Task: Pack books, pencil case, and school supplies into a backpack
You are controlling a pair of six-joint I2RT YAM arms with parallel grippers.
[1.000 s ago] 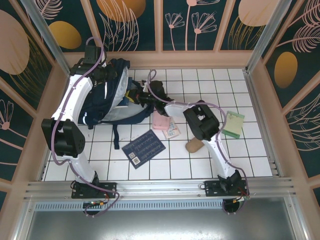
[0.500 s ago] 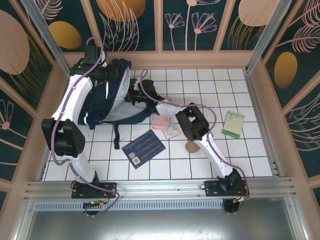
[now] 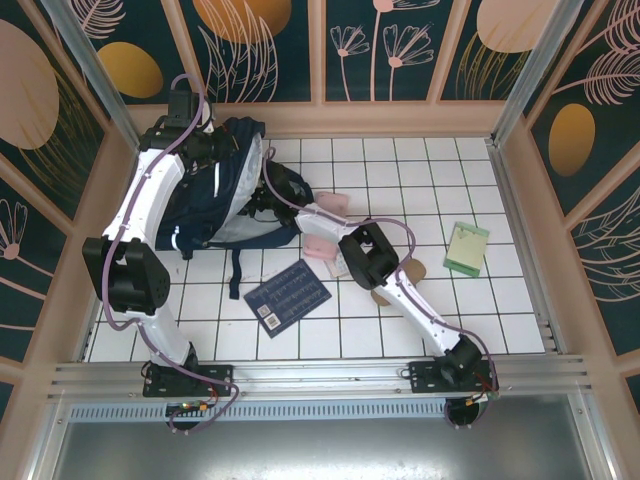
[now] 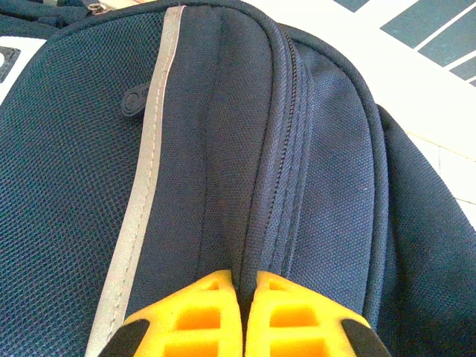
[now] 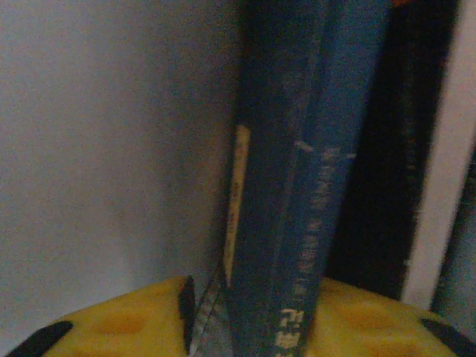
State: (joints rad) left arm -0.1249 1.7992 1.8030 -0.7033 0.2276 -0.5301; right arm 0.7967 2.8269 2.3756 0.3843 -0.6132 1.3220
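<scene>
**A:** Where is the backpack?

**B:** The backpack (image 3: 215, 205) lies in the upper left of the top view, on the white tiled table (image 3: 520, 320). Its mouth faces right, and the pale grey lining (image 5: 97, 149) is showing.

**A:** And the books?

**B:** 1 navy book (image 5: 297, 186) stands on edge inside, close against that lining. The grid-patterned book (image 3: 288, 296) lies flat on the table just below the backpack, left of centre, with its white label toward the bottom edge.

**A:** What are the grippers doing?

**B:** The left gripper (image 4: 244, 297) has its 2 yellow fingertips pressed together on a fold of the backpack's navy fabric, right at the zipper seam. The right gripper (image 5: 253, 323) reaches into the mouth. Its fingers stand apart on either side of the navy book, with a slim gap on the left, so it is not clamped.

**A:** Anything further out?

**B:** A pink piece (image 3: 322, 245) lies near centre, just beside the right arm. A pale green pad (image 3: 466, 248) lies at the right, well apart from the backpack.
</scene>
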